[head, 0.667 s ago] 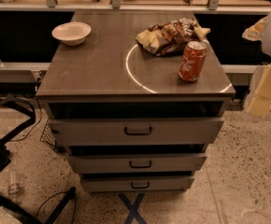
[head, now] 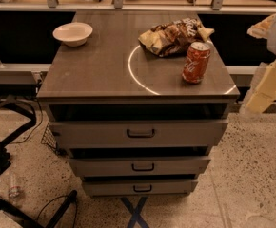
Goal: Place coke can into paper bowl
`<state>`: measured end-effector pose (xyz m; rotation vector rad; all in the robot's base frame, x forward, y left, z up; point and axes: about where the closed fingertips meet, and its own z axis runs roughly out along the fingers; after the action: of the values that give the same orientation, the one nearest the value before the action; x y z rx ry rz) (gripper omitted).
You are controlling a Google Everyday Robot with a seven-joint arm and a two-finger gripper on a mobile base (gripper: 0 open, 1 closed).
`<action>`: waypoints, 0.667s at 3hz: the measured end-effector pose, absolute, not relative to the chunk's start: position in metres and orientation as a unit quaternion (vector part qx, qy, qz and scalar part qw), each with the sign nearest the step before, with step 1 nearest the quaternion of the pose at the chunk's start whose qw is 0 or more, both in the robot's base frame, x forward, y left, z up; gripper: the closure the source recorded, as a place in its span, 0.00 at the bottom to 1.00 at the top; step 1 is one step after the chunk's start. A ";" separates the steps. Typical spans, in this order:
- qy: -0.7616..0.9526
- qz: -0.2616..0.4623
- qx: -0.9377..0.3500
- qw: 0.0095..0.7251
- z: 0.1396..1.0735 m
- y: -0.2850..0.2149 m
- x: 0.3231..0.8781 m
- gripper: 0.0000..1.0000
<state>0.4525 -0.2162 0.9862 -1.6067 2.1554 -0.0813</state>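
The coke can point(head: 196, 62) is red with white script and a silver top. It stands upright near the right front corner of the wooden cabinet top point(head: 100, 70), just in front of a snack bag. The paper bowl point(head: 73, 33) is cream-white and sits empty at the far left corner of the same top. My gripper point(head: 267, 85) shows as pale cream parts at the right edge of the view, off the cabinet's right side, apart from the can and about level with it.
A brown and yellow snack bag point(head: 175, 36) lies crumpled behind the can. A bright white arc point(head: 134, 75) is marked on the top. Three drawers point(head: 140, 133) sit slightly open below. A dark chair base point(head: 4, 175) and cables lie on the floor at left.
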 end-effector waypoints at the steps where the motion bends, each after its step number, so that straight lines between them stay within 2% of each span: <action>1: 0.784 0.011 -0.535 0.315 0.972 -0.244 0.479 0.00; 2: 0.770 0.045 -0.474 0.424 0.966 -0.272 0.514 0.00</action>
<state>0.5140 -0.2723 0.9663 -1.1871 1.9276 0.1135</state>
